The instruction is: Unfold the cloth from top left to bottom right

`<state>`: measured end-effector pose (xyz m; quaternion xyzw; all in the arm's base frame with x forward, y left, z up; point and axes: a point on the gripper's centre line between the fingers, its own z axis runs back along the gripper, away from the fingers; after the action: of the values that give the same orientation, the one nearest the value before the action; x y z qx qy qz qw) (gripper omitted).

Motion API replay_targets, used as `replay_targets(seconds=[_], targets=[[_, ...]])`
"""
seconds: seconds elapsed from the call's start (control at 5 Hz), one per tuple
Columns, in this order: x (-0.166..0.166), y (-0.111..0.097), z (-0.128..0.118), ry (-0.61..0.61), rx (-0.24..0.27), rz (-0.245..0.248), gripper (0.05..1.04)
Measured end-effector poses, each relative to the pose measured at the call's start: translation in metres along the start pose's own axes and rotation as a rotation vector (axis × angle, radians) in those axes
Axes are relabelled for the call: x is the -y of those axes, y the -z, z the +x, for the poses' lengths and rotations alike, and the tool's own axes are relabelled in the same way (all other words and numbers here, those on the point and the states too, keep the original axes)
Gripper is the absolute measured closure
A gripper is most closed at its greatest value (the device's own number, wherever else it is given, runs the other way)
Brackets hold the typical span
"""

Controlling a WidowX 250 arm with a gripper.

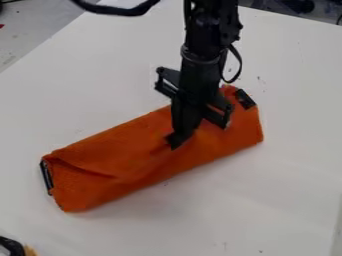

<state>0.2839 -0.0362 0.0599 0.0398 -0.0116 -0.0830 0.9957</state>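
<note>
The gripper (177, 142) hangs down from the top edge over the middle of the orange cloth (127, 157), its tip at the cloth's surface right of centre. Its fingers are nearly closed. Folded into a long band, the cloth lies slanted from lower left to upper right. Black patches show at its left end and at its upper right corner, and a crease runs across the left part. The arm hides some of the cloth's upper edge.
The cloth lies on a white table (267, 200). A dark object with a yellowish part (15, 247) sits at the bottom left corner. A black cable (117, 9) crosses the top left, and grey floor shows past the table's upper left edge.
</note>
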Motion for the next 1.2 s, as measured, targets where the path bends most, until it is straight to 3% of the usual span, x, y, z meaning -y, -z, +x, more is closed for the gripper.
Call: replay_targets(seconds=[0.2,0.4,1.0,1.2], targets=[[0.019,0.018,-0.018,-0.04,0.021,-0.078,1.022],[0.033,0.03,-0.026,-0.067,0.047,-0.118,1.022],[0.053,0.037,-0.026,-0.096,0.114,-0.142,1.01],[0.059,0.037,-0.028,-0.098,0.111,-0.139,0.865]])
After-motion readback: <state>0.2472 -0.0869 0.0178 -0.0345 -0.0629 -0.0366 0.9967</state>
